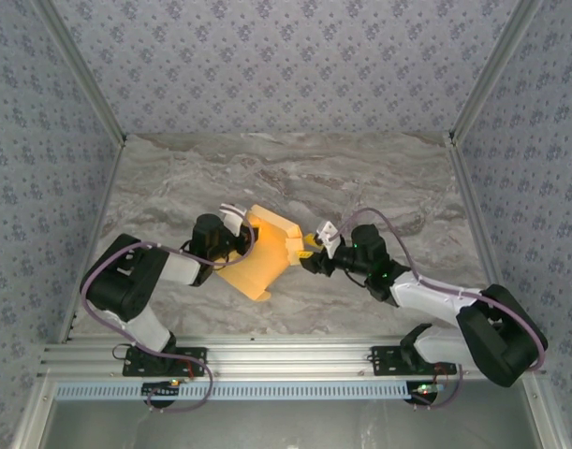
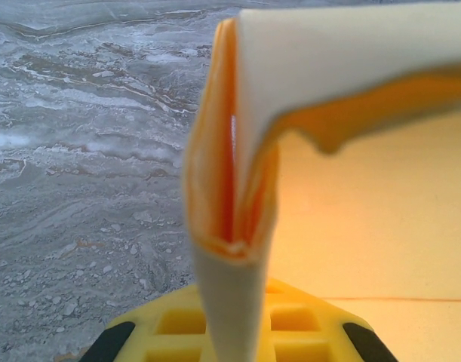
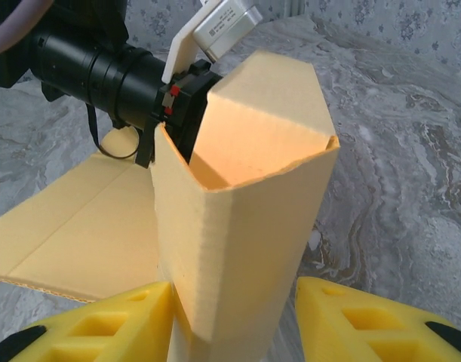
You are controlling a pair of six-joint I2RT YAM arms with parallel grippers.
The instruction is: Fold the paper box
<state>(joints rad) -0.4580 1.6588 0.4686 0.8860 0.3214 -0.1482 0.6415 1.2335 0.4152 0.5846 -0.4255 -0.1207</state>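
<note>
Over the marble table [image 1: 379, 187], steadies the half-formed paper box [image 1: 257, 257] by a folded edge clamped in the left gripper [image 2: 230, 332], seemingly as an anchor, and straddles its upright panel with the right gripper [image 3: 234, 317], cannot tell whether gripping.

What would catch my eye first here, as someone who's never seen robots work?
The bright yellow-orange paper box, partly folded, stands out in the middle of the grey marble table. The left gripper pinches one edge of it shut, while the right gripper has its yellow fingers on either side of the opposite end.
</note>
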